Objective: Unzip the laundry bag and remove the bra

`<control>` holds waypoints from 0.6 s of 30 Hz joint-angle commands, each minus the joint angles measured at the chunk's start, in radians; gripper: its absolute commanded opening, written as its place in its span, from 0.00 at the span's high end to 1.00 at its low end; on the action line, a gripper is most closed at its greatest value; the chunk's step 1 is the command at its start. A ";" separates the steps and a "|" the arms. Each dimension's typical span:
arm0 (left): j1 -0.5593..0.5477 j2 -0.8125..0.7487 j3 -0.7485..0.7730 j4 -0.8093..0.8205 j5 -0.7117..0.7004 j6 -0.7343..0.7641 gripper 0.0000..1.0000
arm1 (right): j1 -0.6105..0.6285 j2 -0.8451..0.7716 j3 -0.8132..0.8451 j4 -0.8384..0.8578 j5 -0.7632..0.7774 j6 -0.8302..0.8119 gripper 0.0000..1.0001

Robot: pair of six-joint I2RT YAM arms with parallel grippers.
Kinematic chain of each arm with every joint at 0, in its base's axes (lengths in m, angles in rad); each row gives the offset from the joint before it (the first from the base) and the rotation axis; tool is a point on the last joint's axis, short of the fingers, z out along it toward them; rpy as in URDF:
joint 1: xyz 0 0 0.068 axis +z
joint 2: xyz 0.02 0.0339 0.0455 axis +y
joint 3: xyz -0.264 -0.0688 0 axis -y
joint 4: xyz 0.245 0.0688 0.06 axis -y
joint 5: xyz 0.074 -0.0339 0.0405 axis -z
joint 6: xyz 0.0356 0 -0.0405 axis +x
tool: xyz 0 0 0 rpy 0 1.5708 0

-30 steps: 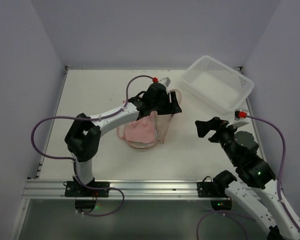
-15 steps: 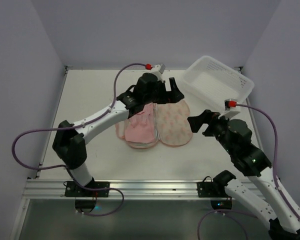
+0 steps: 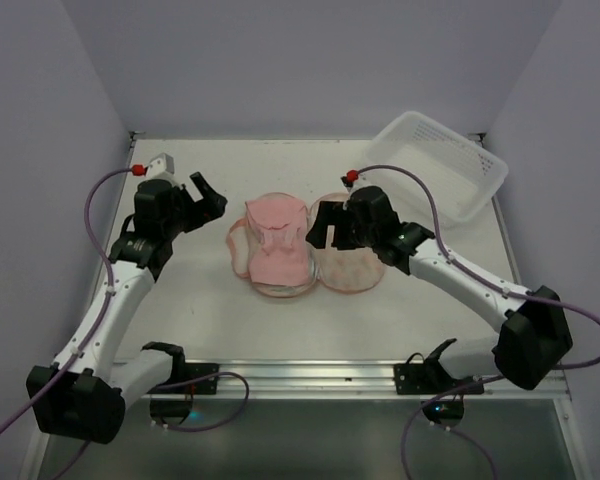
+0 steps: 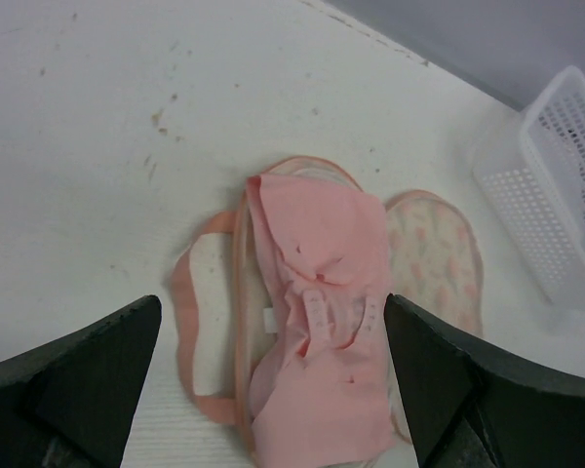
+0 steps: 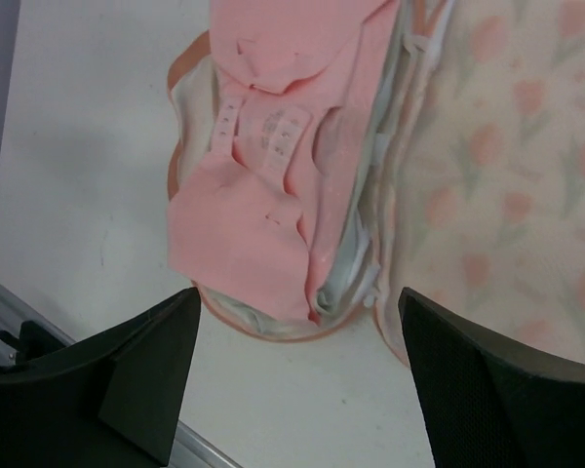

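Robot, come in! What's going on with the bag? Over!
Left gripper open, empty, off to the side. Right gripper open over the laundry bag. Bag unzipped, flat; bra lying inside. Nothing blocking it.

The laundry bag (image 3: 350, 272) lies open; the bra (image 3: 277, 240) rests on its left half; the basket (image 3: 450, 160) stands behind, rightward.

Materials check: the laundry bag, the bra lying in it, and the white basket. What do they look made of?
Laundry bag: soft matte fabric with a printed orange flower pattern; it lies limp and flat.
Bra: thin pink cloth, matte, creased and folded. Whether it is padded can't be told.
Basket: rigid white plastic, probably moulded, with slotted walls holding their shape.
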 commanded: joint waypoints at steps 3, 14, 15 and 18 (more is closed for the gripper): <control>0.032 -0.122 -0.136 -0.120 -0.052 0.098 0.00 | 0.037 0.205 0.153 0.151 0.006 0.090 0.22; 0.032 -0.205 -0.141 -0.180 0.010 0.072 0.00 | 0.066 0.525 0.319 0.149 0.057 0.197 0.27; 0.032 -0.202 -0.131 -0.185 0.013 0.075 0.00 | 0.066 0.550 0.330 0.151 0.054 0.196 0.27; 0.032 -0.202 -0.122 -0.191 0.017 0.078 0.00 | 0.075 0.578 0.341 0.168 0.055 0.185 0.28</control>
